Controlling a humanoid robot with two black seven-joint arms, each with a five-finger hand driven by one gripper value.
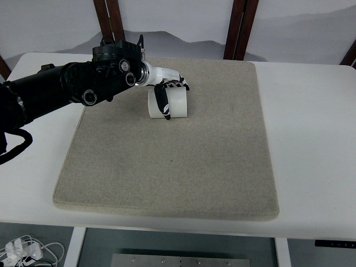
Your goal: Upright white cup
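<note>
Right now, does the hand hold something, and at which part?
The left hand wraps the lying white cup around its side; a closed grasp cannot be told.

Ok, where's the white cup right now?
In the head view the white cup lies on its side on the grey mat's far middle part, with the left hand closing around it.
</note>
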